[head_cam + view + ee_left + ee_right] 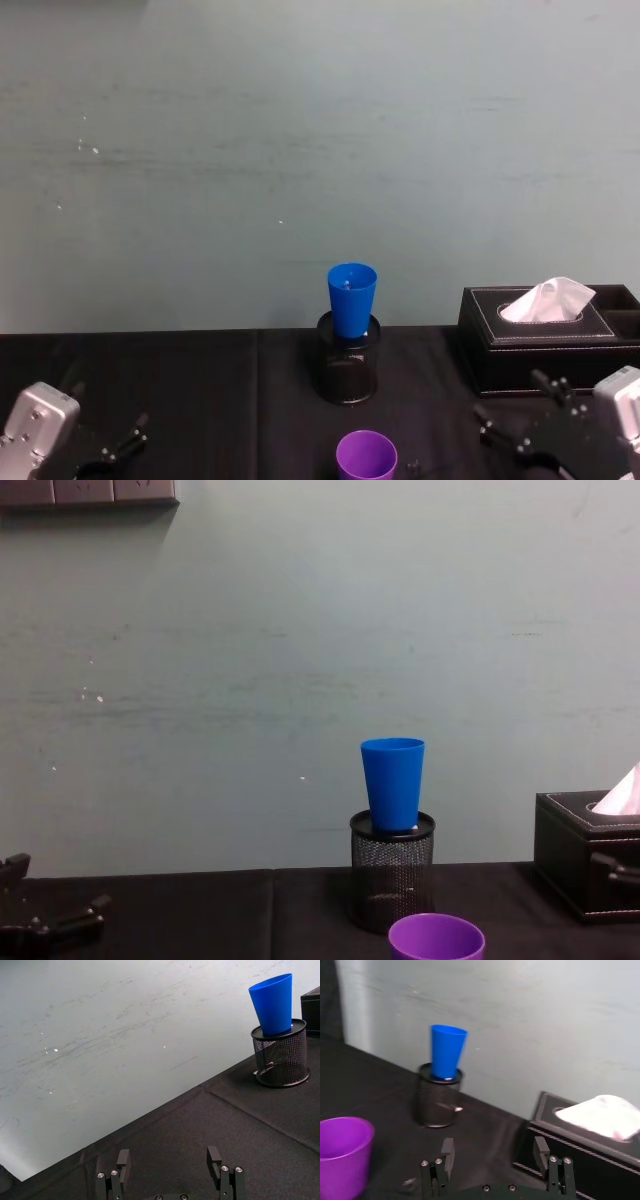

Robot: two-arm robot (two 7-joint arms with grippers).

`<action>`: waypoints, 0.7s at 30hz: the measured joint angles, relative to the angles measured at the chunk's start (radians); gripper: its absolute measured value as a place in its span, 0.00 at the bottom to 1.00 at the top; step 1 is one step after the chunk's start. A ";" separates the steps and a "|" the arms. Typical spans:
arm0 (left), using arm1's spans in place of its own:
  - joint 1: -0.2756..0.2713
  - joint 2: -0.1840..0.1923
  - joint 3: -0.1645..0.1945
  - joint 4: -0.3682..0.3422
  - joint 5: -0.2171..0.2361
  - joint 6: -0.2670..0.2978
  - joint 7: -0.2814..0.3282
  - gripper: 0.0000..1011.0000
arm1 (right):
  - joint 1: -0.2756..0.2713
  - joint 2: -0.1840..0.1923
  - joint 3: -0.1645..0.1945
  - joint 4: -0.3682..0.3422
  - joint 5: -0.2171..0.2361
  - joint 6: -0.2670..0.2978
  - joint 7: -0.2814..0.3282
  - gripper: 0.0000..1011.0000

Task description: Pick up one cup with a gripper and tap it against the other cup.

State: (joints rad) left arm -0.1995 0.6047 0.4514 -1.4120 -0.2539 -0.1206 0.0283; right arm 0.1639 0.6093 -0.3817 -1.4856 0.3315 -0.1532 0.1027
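Note:
The blue cup (351,298) (392,782) (273,1003) (446,1052) stands upright on top of a black wire-mesh pen holder (348,368) (392,874) (281,1057) (437,1098) near the back of the black table. The purple cup (366,457) (436,939) (341,1155) stands upright nearer me, in front of the holder. My left gripper (118,447) (170,1162) rests low at the front left, open and empty. My right gripper (512,418) (494,1152) sits at the front right, open and empty, to the right of the purple cup.
A black tissue box (545,338) (585,865) (580,1150) with a white tissue stands at the back right, close to the right gripper. A pale wall (300,150) rises right behind the table. Bare black cloth (180,390) lies on the left.

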 joint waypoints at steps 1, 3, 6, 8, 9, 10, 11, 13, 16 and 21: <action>0.000 0.000 0.000 0.000 0.000 0.000 0.000 0.99 | -0.003 0.004 0.001 -0.003 0.009 0.000 0.018 0.99; 0.000 0.000 0.000 0.000 0.000 0.000 0.000 0.99 | -0.010 0.015 0.001 -0.008 0.037 0.000 0.077 0.99; 0.000 0.000 0.000 0.000 0.000 0.000 0.000 0.99 | -0.019 0.027 -0.002 -0.010 0.068 0.004 0.146 0.99; 0.000 0.000 0.000 0.000 0.000 0.000 0.000 0.99 | -0.024 0.036 -0.008 -0.009 0.081 0.003 0.196 0.99; 0.000 0.000 0.000 0.000 0.000 0.000 0.000 0.99 | -0.024 0.037 -0.010 -0.007 0.086 0.002 0.213 0.99; 0.000 0.000 0.000 0.000 0.000 0.000 0.000 0.99 | -0.025 0.038 -0.013 -0.005 0.089 0.001 0.230 0.99; 0.000 0.000 0.000 0.000 0.000 0.000 0.000 0.99 | -0.025 0.039 -0.015 -0.002 0.094 -0.001 0.248 0.99; 0.000 0.000 0.000 0.000 0.000 0.000 0.000 0.99 | -0.023 0.038 -0.026 0.008 0.104 -0.004 0.297 0.99; 0.000 0.000 0.000 0.000 0.000 0.000 0.000 0.99 | -0.015 0.031 -0.040 0.026 0.111 -0.007 0.350 0.99; 0.000 0.000 0.000 0.000 0.000 0.000 0.000 0.99 | 0.005 0.010 -0.058 0.059 0.119 -0.008 0.419 0.99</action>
State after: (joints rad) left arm -0.1995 0.6047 0.4514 -1.4120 -0.2539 -0.1205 0.0283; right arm 0.1688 0.6195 -0.4397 -1.4262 0.4504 -0.1617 0.5213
